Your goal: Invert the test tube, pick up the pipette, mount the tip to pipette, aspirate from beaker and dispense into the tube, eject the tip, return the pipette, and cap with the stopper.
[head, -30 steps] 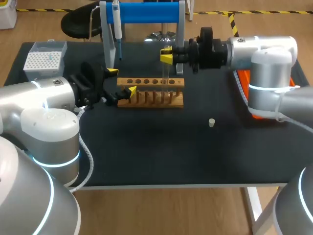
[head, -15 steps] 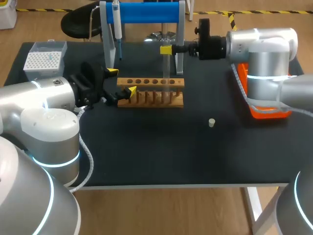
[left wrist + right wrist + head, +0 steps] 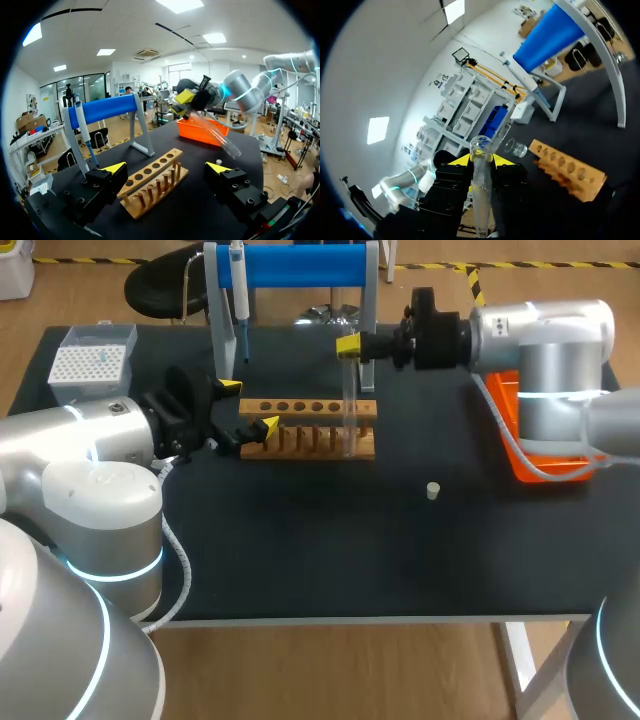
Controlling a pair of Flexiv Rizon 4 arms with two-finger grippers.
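Glass is seen between the yellow fingertips of the right hand (image 3: 347,346): the test tube (image 3: 349,410) is clamped there near one end. It is held in the air, tilted, above the right end of the wooden rack (image 3: 310,430). The fingers of the left hand (image 3: 249,406) are spread apart, and nothing is found between them.
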